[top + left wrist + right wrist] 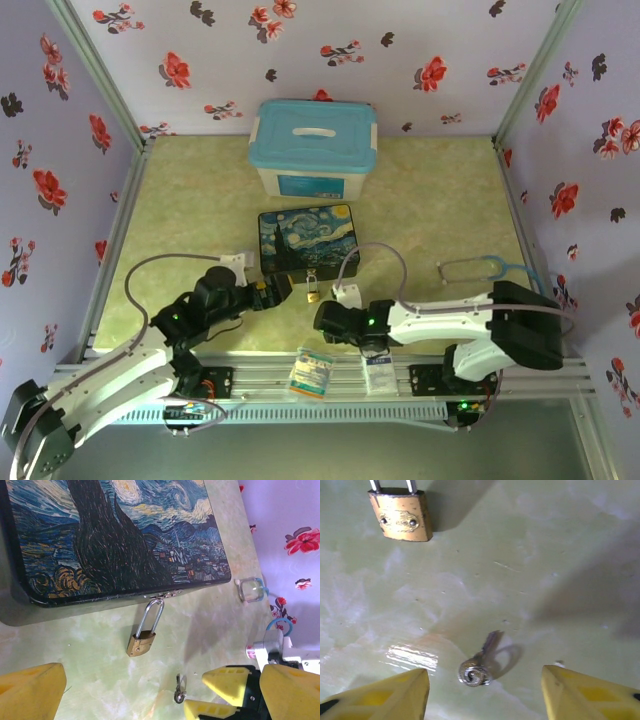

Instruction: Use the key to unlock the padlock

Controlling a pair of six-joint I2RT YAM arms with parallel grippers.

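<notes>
Near the padlock (pixel 401 516) on the worktop (pixel 570 555), the key (pixel 479 666) lies untouched between the spread fingers (pixel 390 697) of the right claw (pixel 483 677); pinch its round head squarely, leaving the blade free. Left claw (pixel 278 292) gapes wide.

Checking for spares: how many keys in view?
1. The key lies on the table, near side of the padlock, between the right jaws. Others could hide under the arms.
</notes>
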